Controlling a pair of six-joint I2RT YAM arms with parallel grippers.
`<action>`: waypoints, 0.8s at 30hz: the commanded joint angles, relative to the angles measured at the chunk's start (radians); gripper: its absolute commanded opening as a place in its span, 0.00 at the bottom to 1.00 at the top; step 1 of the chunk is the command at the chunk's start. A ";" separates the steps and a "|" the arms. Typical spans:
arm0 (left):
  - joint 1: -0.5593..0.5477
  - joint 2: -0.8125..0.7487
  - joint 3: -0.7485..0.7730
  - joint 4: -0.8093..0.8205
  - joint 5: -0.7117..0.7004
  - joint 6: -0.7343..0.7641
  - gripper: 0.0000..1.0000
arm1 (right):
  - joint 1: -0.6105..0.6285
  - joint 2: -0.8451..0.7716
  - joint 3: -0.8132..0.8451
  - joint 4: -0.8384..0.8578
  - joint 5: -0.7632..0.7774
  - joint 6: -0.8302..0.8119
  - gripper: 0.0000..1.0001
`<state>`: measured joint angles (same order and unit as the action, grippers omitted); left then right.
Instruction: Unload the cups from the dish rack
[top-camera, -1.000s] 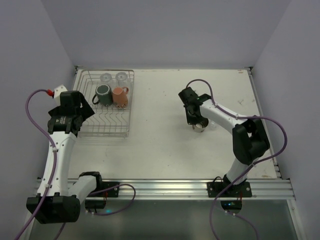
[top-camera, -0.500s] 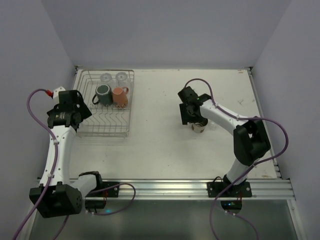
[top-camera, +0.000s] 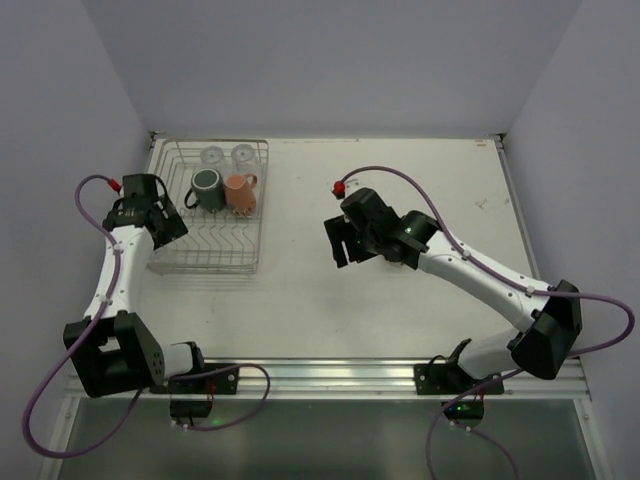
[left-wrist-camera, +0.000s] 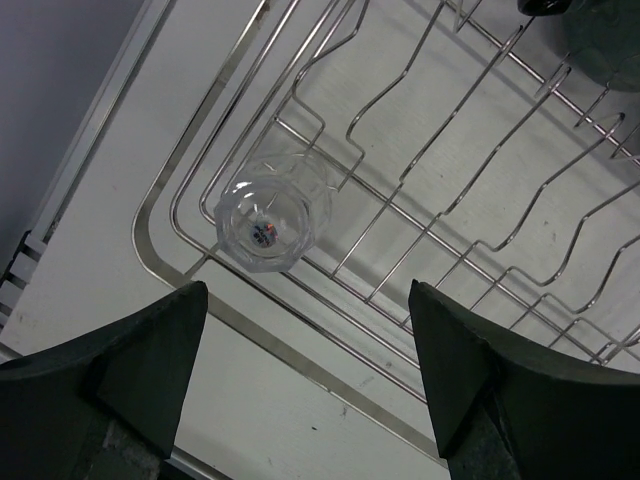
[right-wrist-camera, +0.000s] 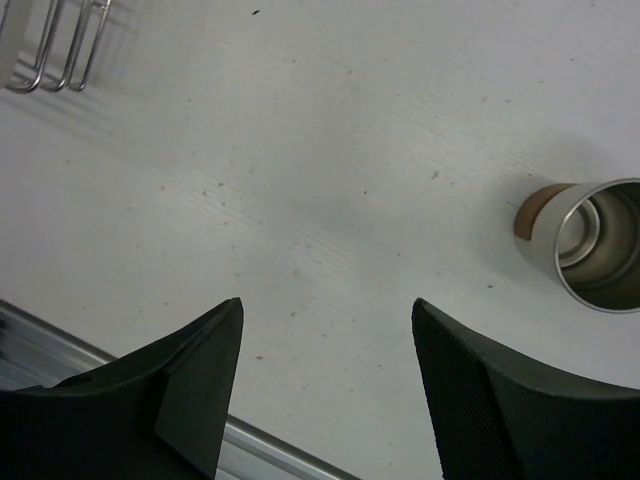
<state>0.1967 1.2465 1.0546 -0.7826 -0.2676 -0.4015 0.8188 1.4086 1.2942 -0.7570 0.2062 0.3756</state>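
The silver wire dish rack (top-camera: 205, 248) stands at the table's far left. It holds a dark green mug (top-camera: 207, 188), a salmon-pink mug (top-camera: 238, 190) and two clear glasses (top-camera: 212, 157) at the back. My left gripper (top-camera: 165, 222) hovers open over the rack's left side. In its wrist view a clear glass (left-wrist-camera: 272, 212) stands upside down in a rack (left-wrist-camera: 300, 365) corner, ahead of the left gripper (left-wrist-camera: 308, 290) and untouched. My right gripper (top-camera: 338, 243) is open over bare table, nothing between its fingers. The tan metal cup (right-wrist-camera: 598, 245) stands upright to the right of the right gripper (right-wrist-camera: 327, 305).
A metal rail (top-camera: 330, 375) runs along the table's near edge, and walls close in the left, back and right. The rack's corner (right-wrist-camera: 50, 45) shows at the upper left of the right wrist view. The green mug's (left-wrist-camera: 605, 40) edge appears at the upper right of the left.
My right gripper has opened, let go of the tan cup and swung left, away from it. My left gripper has moved lower, over the rack's left side.
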 joint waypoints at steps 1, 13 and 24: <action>0.017 0.045 0.060 0.040 0.022 0.041 0.85 | 0.043 -0.017 -0.015 0.035 -0.059 -0.018 0.71; 0.087 0.136 0.041 0.088 0.047 0.055 0.86 | 0.069 -0.049 -0.056 0.081 -0.131 -0.020 0.70; 0.119 0.200 0.041 0.094 0.088 0.062 0.87 | 0.074 -0.071 -0.078 0.096 -0.148 -0.021 0.70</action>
<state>0.3054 1.4368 1.0847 -0.7177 -0.2012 -0.3725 0.8856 1.3731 1.2217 -0.6876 0.0788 0.3725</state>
